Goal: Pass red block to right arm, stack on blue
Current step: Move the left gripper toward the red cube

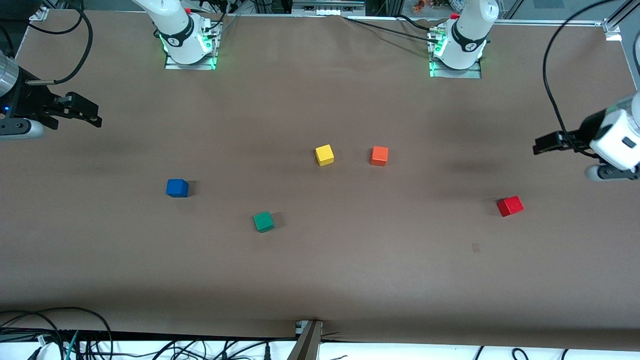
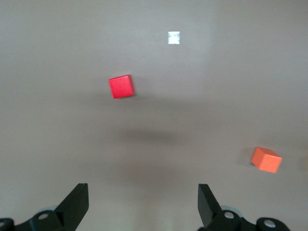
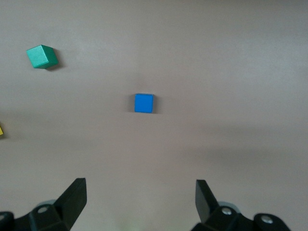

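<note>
The red block (image 1: 510, 205) lies on the brown table toward the left arm's end; it also shows in the left wrist view (image 2: 121, 86). The blue cube (image 1: 177, 188) lies toward the right arm's end and shows in the right wrist view (image 3: 143, 103). My left gripper (image 1: 536, 145) hangs above the table at its own end, apart from the red block, and is open and empty (image 2: 143, 190). My right gripper (image 1: 95, 116) hangs above the table at its own end, apart from the blue cube, and is open and empty (image 3: 140, 185).
A green cube (image 1: 263, 221) lies nearer the front camera than the blue cube and also shows in the right wrist view (image 3: 42, 56). A yellow cube (image 1: 324, 155) and an orange cube (image 1: 379, 156) lie mid-table; the orange one shows in the left wrist view (image 2: 266, 160). Cables run along the table's edges.
</note>
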